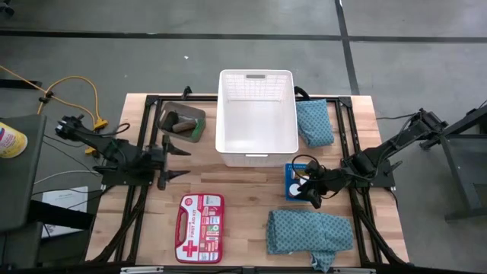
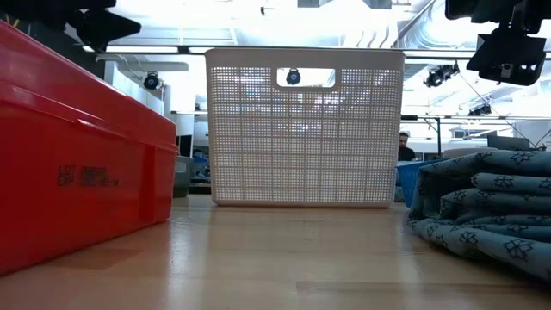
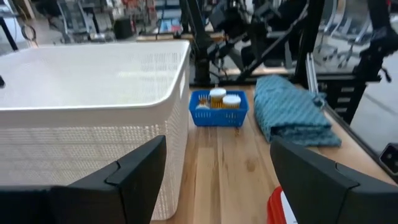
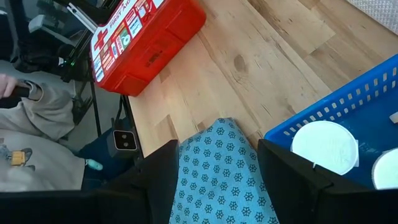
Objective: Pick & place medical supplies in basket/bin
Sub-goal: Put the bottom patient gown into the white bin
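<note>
The white latticed basket (image 1: 256,114) (image 2: 305,129) (image 3: 93,81) stands at the table's far middle. Left of it, the small grey bin (image 1: 181,122) holds dark rolls and a green piece. One teal cloth (image 1: 314,122) (image 3: 292,112) lies right of the basket. The other teal cloth (image 1: 308,232) (image 2: 486,207) (image 4: 221,180) lies at the near edge. White-capped bottles (image 3: 224,98) (image 4: 324,146) stand in the flat blue tray (image 1: 293,171). My left gripper (image 1: 173,160) (image 3: 214,180) hovers open near the basket's left near corner. My right gripper (image 1: 312,192) (image 4: 217,155) is open above the tray's near edge and the near cloth.
A red first aid kit (image 1: 199,227) (image 2: 77,146) (image 4: 146,37) lies at the near left. Black frame rails (image 1: 148,103) run along the table's sides. Bare wood (image 1: 243,190) shows between kit, tray and basket. A person sits beyond the near edge (image 4: 37,124).
</note>
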Tool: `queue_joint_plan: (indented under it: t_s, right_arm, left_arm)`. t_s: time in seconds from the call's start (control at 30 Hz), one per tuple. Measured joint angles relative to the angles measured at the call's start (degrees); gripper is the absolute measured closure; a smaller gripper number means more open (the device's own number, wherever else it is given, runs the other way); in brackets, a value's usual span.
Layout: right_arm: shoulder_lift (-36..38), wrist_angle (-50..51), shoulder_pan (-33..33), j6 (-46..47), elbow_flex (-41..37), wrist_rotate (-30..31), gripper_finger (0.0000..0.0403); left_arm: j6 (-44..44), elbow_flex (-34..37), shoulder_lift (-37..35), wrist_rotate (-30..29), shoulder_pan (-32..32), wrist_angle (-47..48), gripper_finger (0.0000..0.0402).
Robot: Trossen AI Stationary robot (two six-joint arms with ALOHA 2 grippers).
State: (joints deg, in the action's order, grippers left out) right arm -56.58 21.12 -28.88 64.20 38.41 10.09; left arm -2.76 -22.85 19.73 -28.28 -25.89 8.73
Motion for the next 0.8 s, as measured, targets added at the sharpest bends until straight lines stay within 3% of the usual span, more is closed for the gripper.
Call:
queue_joint_plan:
  t_s: [0.8]
  right_arm:
    - [-0.02, 0.00, 0.00, 0.00, 0.00, 0.02, 0.0198]
  left_arm:
    - [2.62, 10.72, -18.15, 2.69, -0.01, -5.78, 0.0121]
